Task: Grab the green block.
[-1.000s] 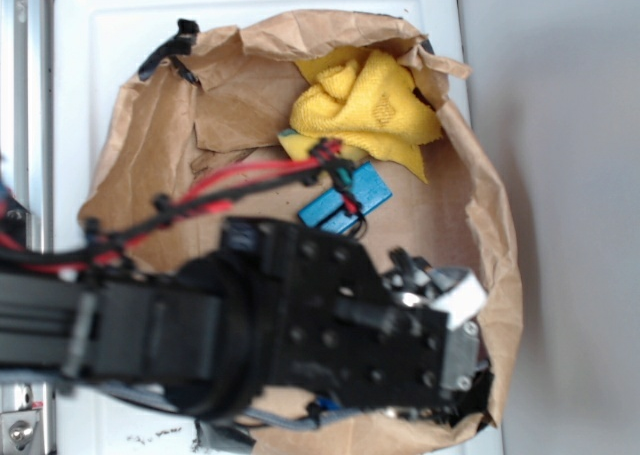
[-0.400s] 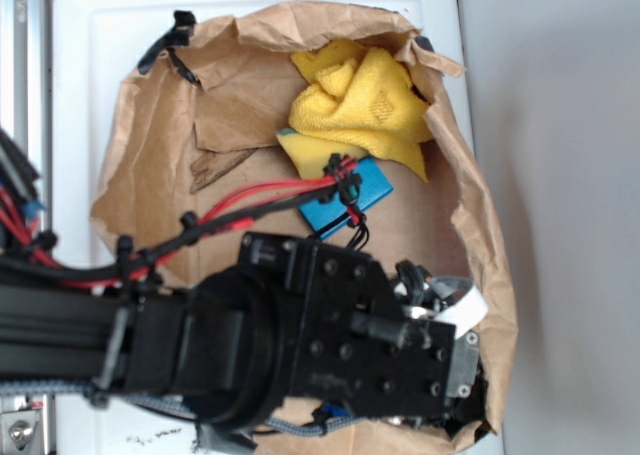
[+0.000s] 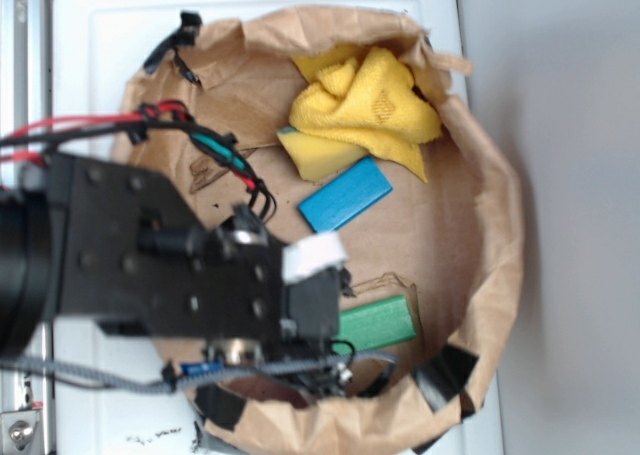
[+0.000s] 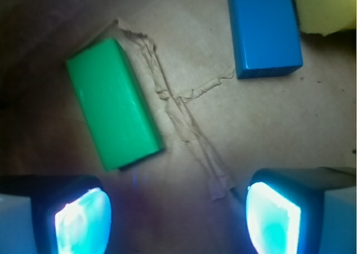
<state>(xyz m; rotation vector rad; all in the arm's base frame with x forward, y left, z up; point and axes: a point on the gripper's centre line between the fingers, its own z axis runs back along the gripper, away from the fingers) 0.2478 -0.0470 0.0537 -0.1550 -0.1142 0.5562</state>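
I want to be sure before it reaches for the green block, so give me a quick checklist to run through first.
1. Gripper open: ok, fingers spread, nothing between them.
2. Green block in view: ok, lying flat on the brown paper.
3. Block between the fingers: not ok, it sits ahead of them and toward the left one in the wrist view.
4. Clear of the blue block: ok, a wide gap of paper lies between.
5. Paper flat at the block: not ok, a torn crease runs beside it.
6. Height above block: cannot tell.
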